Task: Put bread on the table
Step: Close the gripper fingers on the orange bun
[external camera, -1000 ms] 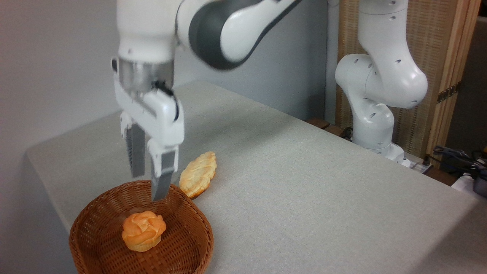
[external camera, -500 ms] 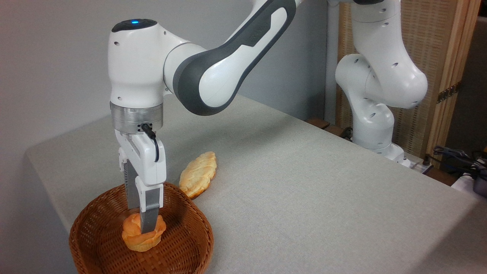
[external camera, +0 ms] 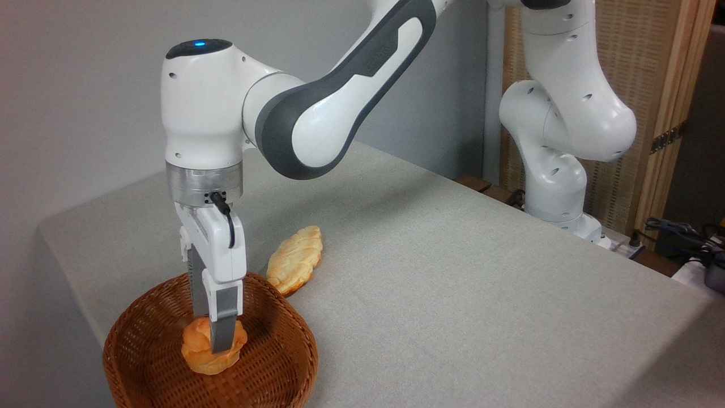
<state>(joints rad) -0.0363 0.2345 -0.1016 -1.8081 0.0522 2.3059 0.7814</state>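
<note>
Since a moment ago your fingers [external camera: 222,334] sank deeper around the bread [external camera: 213,349] in the basket [external camera: 283,362]; open, not yet gripping it, ready to close and lift toward the worktop [external camera: 453,272].

Basket wall [external camera: 294,340]; open table [external camera: 453,272] rightward

The table [external camera: 453,272] is covered in plain light grey cloth. 2 things sit right on it near the left end: a brown wicker basket [external camera: 283,362] and, just beside its rim, a pale braided loaf [external camera: 295,260].
</note>
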